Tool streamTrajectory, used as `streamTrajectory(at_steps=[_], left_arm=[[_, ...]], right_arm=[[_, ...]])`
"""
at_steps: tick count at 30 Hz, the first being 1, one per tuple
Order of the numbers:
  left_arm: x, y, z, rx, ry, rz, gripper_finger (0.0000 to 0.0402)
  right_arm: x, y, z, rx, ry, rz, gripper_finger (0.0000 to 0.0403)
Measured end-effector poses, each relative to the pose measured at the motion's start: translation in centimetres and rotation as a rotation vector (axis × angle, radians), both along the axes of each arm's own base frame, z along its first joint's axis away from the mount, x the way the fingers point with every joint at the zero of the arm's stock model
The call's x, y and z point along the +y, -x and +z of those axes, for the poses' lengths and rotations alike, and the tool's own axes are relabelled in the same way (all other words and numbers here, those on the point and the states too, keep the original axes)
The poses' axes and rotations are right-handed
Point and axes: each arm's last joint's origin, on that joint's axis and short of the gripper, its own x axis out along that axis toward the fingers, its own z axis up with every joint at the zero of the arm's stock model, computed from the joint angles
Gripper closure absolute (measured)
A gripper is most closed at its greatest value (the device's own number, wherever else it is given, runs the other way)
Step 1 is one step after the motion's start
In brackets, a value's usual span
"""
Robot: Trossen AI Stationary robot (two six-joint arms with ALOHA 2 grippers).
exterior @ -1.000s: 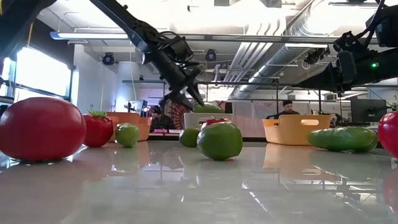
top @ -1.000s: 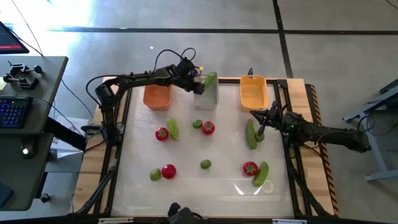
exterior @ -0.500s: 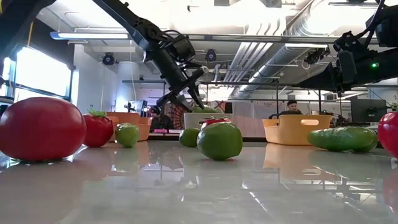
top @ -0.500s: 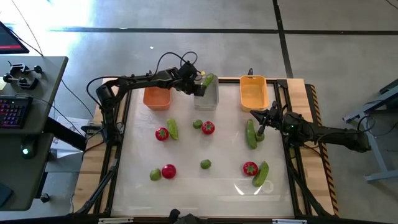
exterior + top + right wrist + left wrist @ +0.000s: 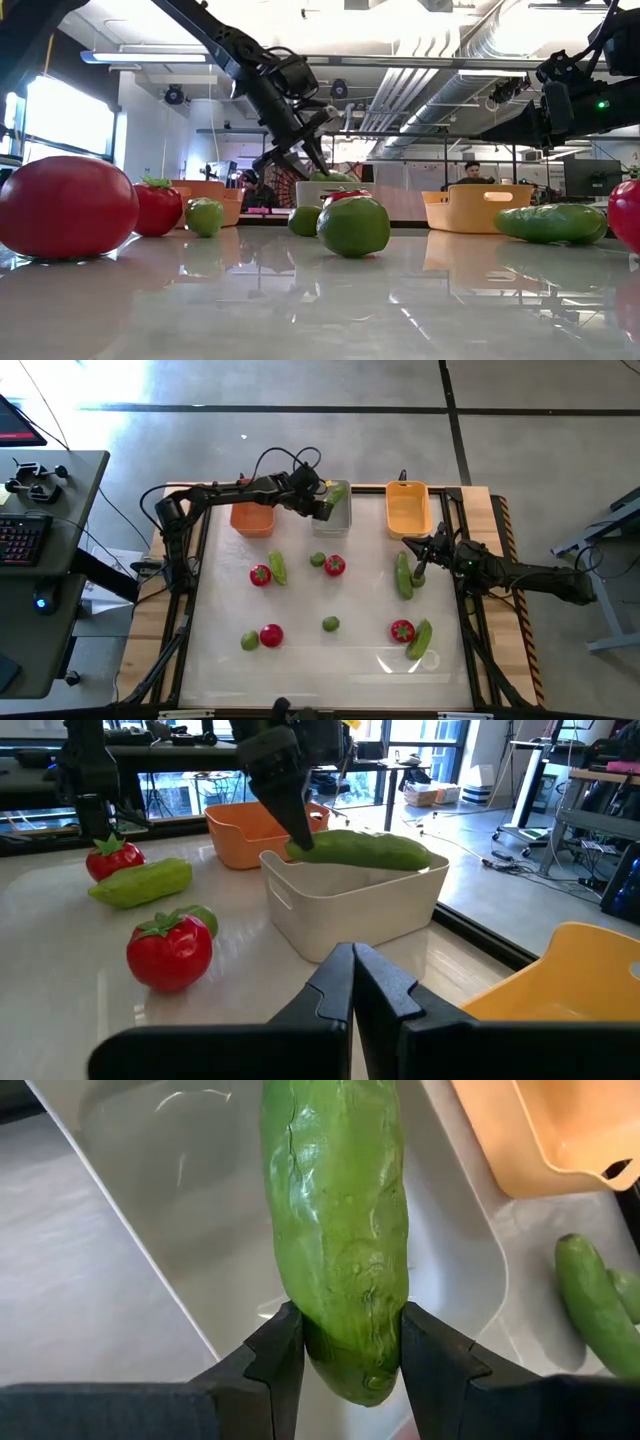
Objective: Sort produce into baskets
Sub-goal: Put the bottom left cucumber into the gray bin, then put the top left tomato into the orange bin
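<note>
Step in hand: placing a cucumber [image 5: 337,1240] into the pale grey basket [image 5: 331,518] at the far middle of the desk [image 5: 330,660]. The cucumber was pinched at one end by the left gripper [image 5: 345,1355] jaws and held over the basket's opening, approx. at rim level. Next move, as judged: lower a bit, spread the jaws, lift clear. Right gripper [image 5: 352,970] was parked by the desk's right side w/ jaws pressed together, near another cucumber [image 5: 403,576].
</note>
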Motion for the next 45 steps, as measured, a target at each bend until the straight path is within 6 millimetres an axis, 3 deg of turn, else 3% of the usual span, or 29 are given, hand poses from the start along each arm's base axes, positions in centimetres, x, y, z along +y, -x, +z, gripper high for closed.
streamTrajectory(at_steps=[10, 21, 28, 33, 39, 45], left_arm=[[0.4, 0.3, -1.1, 0.026, 0.010, 0.013, 0.0274], [0.3, 0.2, -1.1, 0.031, -0.027, -0.056, 0.0224], [0.0, 0.1, -0.3, 0.016, -0.058, -0.138, 0.0183], [-0.2, 0.4, 1.8, -0.014, -0.169, -0.232, 0.0173], [-1.9, 1.9, 4.5, -0.042, -0.406, -0.336, 0.0202], [-4.2, 4.1, 3.8, -0.173, -0.599, -0.370, 0.0281]], right_arm=[[0.0, 0.0, 0.0, 0.000, 0.000, 0.000, 0.0403], [0.0, 0.0, 0.0, 0.000, 0.000, 0.000, 0.0403], [0.0, 0.0, 0.0, 0.000, 0.000, 0.000, 0.0403], [0.0, 0.0, 0.0, 0.000, 0.000, 0.000, 0.0403], [0.0, 0.0, 0.0, 0.000, 0.000, 0.000, 0.0403], [0.0, 0.0, 0.0, 0.000, 0.000, 0.000, 0.0403]])
